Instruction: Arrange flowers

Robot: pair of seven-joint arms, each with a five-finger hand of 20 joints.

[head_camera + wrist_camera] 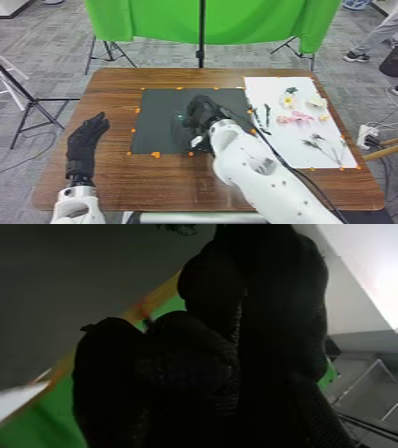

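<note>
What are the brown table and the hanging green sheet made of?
The table looks like smooth wood, since it's brown with streaky grain, though it could be a printed top. The green sheet seems to be soft, dull cloth, because it hangs in folds.

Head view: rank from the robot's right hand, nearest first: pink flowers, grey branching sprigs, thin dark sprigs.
From the right hand:
1. Thin dark sprigs, at the left edge of the white sheet.
2. Pink flowers, mid-sheet, right of those sprigs.
3. Grey branching sprigs, lower on the sheet, towards the robot.
</note>
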